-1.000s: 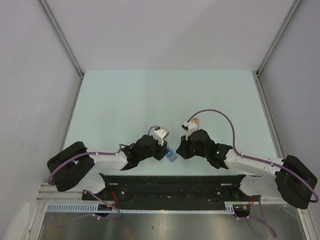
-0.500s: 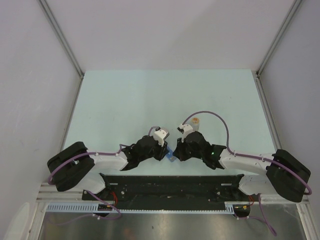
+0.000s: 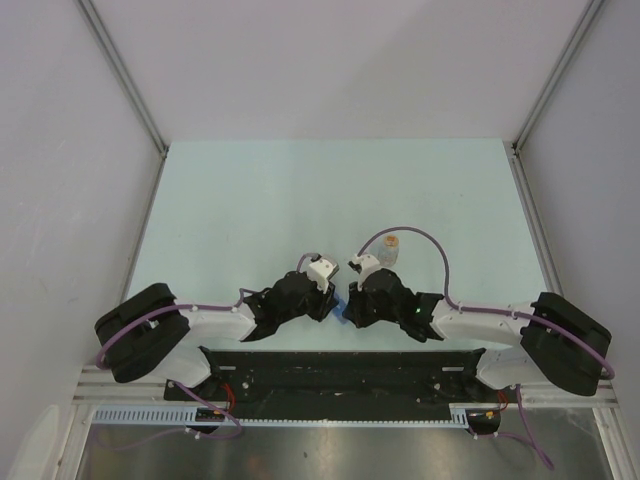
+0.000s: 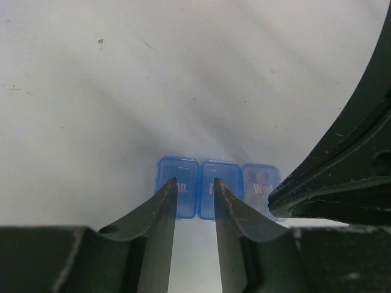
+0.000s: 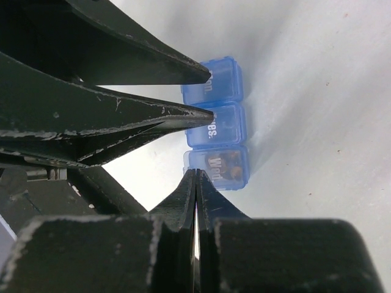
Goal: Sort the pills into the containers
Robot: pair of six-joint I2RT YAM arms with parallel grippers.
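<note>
Right claw touches containers; one end seemingly holds pills.

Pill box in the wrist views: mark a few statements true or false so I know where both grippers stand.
1. The translucent blue pill box is a strip of three joined compartments. True.
2. The right gripper is wide open. False: its fingers are shut together, with the tips at the edge of the Wed compartment.
3. Something brownish shows inside the Wed compartment. True.
4. The left gripper is well away from the pill box. False: its fingers are parted, with one tip at each of the other two compartments.
</note>
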